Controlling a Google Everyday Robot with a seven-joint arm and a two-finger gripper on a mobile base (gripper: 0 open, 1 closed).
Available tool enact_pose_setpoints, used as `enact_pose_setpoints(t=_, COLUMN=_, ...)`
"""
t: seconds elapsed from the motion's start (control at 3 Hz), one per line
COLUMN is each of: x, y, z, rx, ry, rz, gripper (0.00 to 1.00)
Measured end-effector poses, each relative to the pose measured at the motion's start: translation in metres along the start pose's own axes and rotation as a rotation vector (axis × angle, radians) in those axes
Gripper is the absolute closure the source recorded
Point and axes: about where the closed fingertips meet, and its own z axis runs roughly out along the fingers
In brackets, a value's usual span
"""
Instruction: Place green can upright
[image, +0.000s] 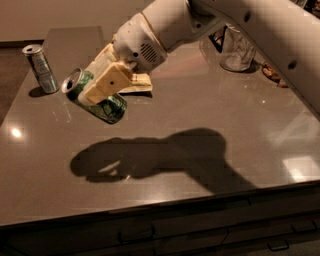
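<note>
Right, the bench (215, 120) takes up most of my view. It has wide bare surface in the middle and toward the near edge, where the arm's shadow (150, 159) falls. The arm (240, 22) reaches in from the upper right and slopes down to the left.

At its end the tool (95, 89) is clamped across the green can (113, 106), with one pale finger (112, 80) flat over the can's side. The can hangs over the left half of the bench. I judge it is off the surface, since the shadow lies well apart from it.

The can's long axis is what counts now. It is tilted, with the silver top up and to the left and the base down and to the right, nearer the bench. To stand it up I would need a further tilt of the hand toward level that lifts the top over the base, then a straight descent.

A glass jar (237, 47) stands well away at the far right. A silver can (41, 69) stands upright near the left edge, close to where the green can's top points, so I would put the can down toward the middle. A pale packet (140, 84) lies just behind the tool and is partly hidden.
</note>
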Motion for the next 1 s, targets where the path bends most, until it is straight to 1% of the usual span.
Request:
enact_pose_setpoints(t=0.33, x=0.013, y=-0.009, z=-0.008, rx=0.037, ry=-0.135, rz=0.079, gripper=1.0)
enact_pose_setpoints(t=0.67, x=0.027, y=-0.016, z=-0.013, rx=0.095, ry=-0.212, rz=0.115, gripper=1.0)
enact_pose_setpoints(t=1.0, x=0.04, y=-0.022, z=-0.016, rx=0.154, ry=-0.287, rz=0.124, gripper=1.0)
